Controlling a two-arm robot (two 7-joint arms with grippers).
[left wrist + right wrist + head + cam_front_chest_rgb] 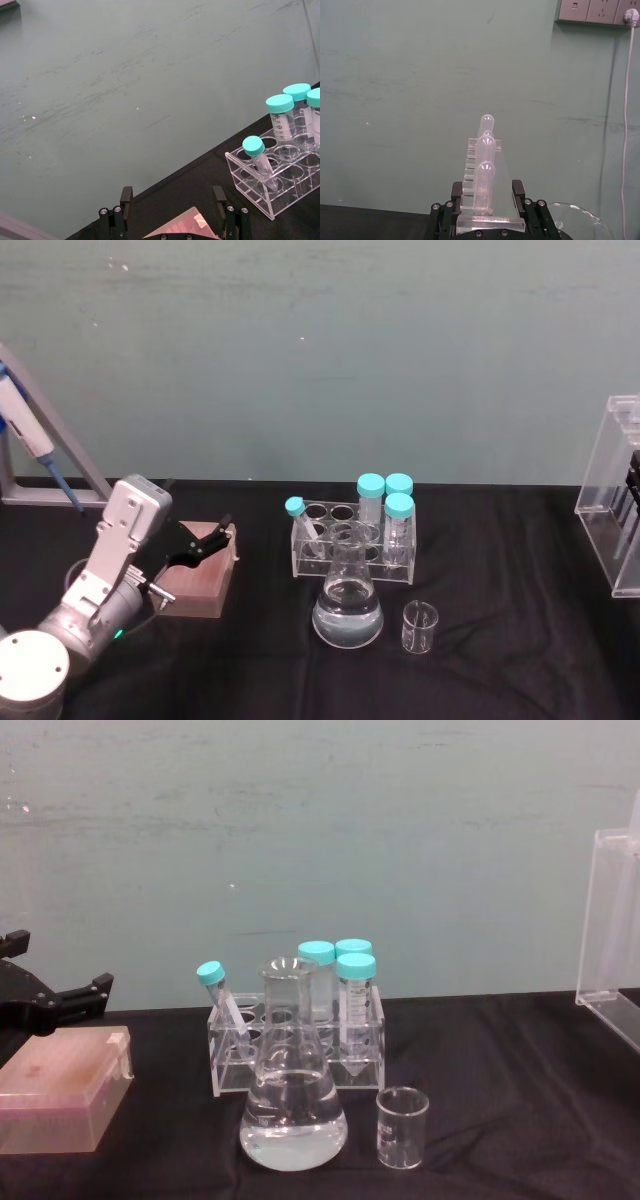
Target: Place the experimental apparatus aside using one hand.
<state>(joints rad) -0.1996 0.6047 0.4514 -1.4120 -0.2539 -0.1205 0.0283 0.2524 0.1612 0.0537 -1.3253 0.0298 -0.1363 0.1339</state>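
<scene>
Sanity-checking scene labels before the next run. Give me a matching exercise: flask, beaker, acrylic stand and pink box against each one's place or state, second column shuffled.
1. conical flask
2. small beaker
3. acrylic stand
4. pink box

A. between the right gripper fingers
B. empty, just right of the flask
C. below the open left gripper
D. holds clear liquid, in front of the tube rack

Pairs: 1-D, 2-B, 3-A, 4-C
</scene>
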